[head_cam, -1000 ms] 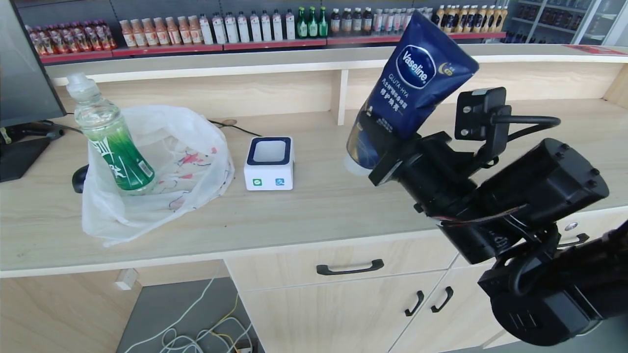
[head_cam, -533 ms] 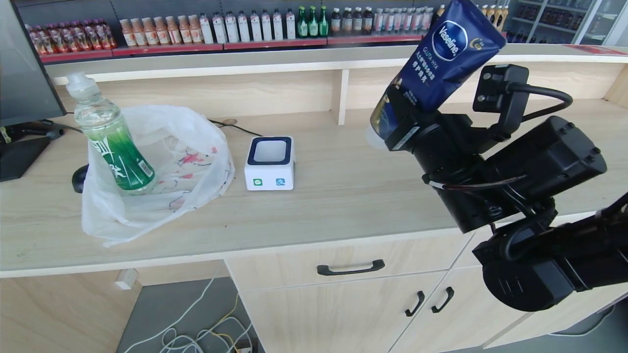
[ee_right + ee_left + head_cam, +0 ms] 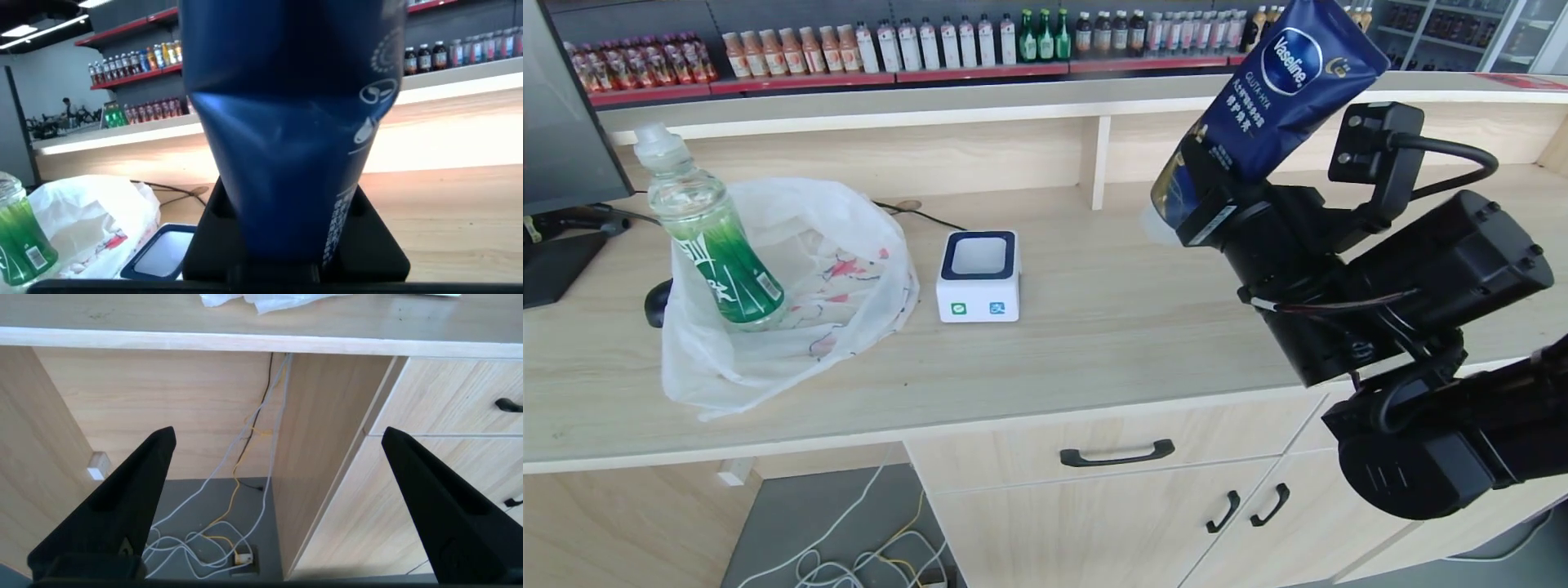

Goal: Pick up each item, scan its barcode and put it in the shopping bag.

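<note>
1. Shop shelves of drinks run behind a long wooden bench (image 3: 1094, 351). A shopping bag (image 3: 866, 278) lies open near the bench's left end, with a green bottle (image 3: 719, 245) leaning inside it.
2. Just beside the bag, toward the middle of the bench, sits a small white scanner (image 3: 978, 276) with its window facing up.
3. On the right arm (image 3: 1421, 278), the jaws are clenched on the cap end of a blue tube (image 3: 1274, 90), held in the air over the right half of the bench.
4. The tube's long axis slants upward, with the flat sealed end highest and the cap end lowest.
5. From the tube, the scanner lies lower and to the robot's left, well apart. The next move is probably to carry the tube across and turn its barcode to the window. I cannot tell which face has the barcode.
6. The left jaws hang released and spread wide, just off the bench's front edge, so the right arm is the one placed to scan.
</note>
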Controlling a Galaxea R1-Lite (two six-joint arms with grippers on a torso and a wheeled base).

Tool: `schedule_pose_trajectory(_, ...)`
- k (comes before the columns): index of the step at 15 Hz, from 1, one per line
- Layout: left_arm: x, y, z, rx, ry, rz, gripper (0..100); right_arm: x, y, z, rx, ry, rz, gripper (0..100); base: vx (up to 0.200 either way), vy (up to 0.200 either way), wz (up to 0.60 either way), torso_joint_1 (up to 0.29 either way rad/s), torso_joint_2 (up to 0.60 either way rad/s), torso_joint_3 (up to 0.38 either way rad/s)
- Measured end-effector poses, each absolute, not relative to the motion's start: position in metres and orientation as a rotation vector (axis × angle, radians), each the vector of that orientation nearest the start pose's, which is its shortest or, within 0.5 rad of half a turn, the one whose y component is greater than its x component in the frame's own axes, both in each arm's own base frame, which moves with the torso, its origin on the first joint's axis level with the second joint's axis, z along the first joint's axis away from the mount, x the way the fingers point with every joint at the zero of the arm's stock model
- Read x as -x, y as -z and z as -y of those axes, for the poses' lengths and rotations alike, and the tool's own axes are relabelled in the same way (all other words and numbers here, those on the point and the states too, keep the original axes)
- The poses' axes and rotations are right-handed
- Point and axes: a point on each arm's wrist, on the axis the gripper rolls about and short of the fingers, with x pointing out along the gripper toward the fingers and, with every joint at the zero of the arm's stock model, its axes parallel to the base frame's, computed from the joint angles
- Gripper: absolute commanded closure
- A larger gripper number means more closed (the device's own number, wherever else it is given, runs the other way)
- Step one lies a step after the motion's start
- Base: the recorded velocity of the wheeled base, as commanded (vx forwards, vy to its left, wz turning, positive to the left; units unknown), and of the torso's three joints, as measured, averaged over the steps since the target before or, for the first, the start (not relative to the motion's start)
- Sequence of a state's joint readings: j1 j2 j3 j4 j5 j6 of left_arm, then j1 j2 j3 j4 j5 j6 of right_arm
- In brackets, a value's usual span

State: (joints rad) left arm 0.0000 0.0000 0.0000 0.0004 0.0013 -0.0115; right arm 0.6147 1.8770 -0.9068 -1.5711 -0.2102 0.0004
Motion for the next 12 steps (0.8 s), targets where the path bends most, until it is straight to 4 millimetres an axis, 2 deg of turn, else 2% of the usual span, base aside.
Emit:
schedule_pose_trajectory(10,0.0228,-0.0753,0.0,0.014,-0.001,-0.002,0,-0.274,-0.2456,-0.1883,-0.246,-0.395,0.561,100,0.0,0.2,0.0,0.001,0.0,0.001)
schedule_pose_trajectory(12,0.0228,-0.0754,0.0,0.014,-0.001,0.0,0,-0.274,-0.2454,-0.1883,-0.245,-0.395,0.561,100,0.0,0.0,0.0,0.0,0.0,0.0)
